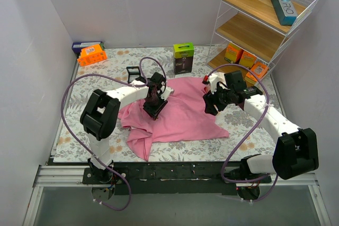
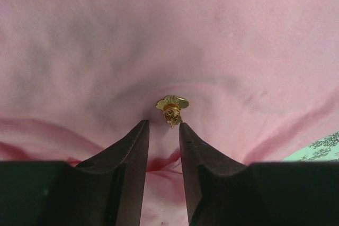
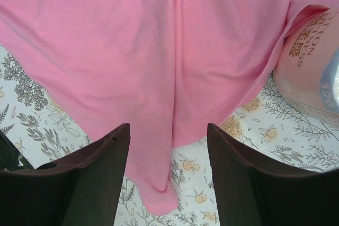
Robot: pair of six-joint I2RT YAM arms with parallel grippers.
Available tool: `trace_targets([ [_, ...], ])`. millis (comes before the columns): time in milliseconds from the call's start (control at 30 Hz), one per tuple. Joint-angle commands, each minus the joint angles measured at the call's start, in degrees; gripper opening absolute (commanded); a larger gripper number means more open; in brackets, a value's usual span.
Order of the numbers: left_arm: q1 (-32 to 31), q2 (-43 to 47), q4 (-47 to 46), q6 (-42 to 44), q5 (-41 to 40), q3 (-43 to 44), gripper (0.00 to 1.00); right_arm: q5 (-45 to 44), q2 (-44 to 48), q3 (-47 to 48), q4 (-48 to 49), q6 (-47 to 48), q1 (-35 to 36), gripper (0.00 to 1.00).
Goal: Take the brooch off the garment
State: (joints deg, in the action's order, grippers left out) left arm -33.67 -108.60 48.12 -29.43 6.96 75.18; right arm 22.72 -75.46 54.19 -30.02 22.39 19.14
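By the brooch on the garment, left claw parted; right claw spread near "120" container.

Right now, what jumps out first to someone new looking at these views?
The big rumpled pink cloth garment sprawls across the floral table cover. A small gold fan-shaped brooch is pinned on it, just beyond the left hand, which is slightly open. The right hand hangs open over the garment's edge.
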Motion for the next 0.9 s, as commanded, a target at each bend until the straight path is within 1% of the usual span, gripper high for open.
trace_targets([
  [0,0.27,0.23,-0.13,0.16,1.91,1.20,0.33,1.10,0.23,-0.23,1.37,-0.33,-0.15,0.68],
  [100,0.36,-0.65,-0.39,0.07,1.92,1.64,0.33,1.10,0.14,-0.41,1.45,-0.33,-0.15,0.68],
  [233,0.27,-1.88,0.39,-0.01,2.62,2.96,0.31,1.10,-0.21,-0.49,1.54,-0.24,-0.15,0.68],
  [333,0.36,-2.32,0.31,-0.10,2.10,2.35,0.32,1.10,-0.39,-0.58,1.63,-0.16,-0.15,0.68],
  [567,0.19,-2.32,0.22,0.34,0.25,-0.73,0.38,1.01,-0.30,-0.93,1.63,-0.07,-0.15,0.68],
  [633,0.27,-1.54,0.66,0.69,0.16,-1.26,0.38,1.01,-0.21,-1.11,1.63,-0.07,-0.15,0.68],
  [667,0.19,-1.36,0.49,0.60,-0.10,-1.87,0.36,1.01,-0.30,-1.20,1.81,0.02,-0.15,0.68],
  [700,0.27,-1.27,0.49,0.69,-0.28,-2.22,0.29,1.01,-0.21,-1.28,1.81,0.02,-0.15,0.68],
  [767,0.27,-1.35,0.31,0.78,-0.72,-3.45,0.23,1.10,-0.30,-1.28,1.98,0.02,-0.15,0.68],
  [800,0.19,-1.44,-0.04,1.04,-0.98,-3.89,0.17,1.10,-0.39,-1.20,1.98,0.02,-0.24,0.68],
  [867,0.19,-2.31,-0.04,1.57,-1.33,-4.42,0.13,1.10,-0.65,-0.94,1.98,0.02,-0.15,0.68],
])
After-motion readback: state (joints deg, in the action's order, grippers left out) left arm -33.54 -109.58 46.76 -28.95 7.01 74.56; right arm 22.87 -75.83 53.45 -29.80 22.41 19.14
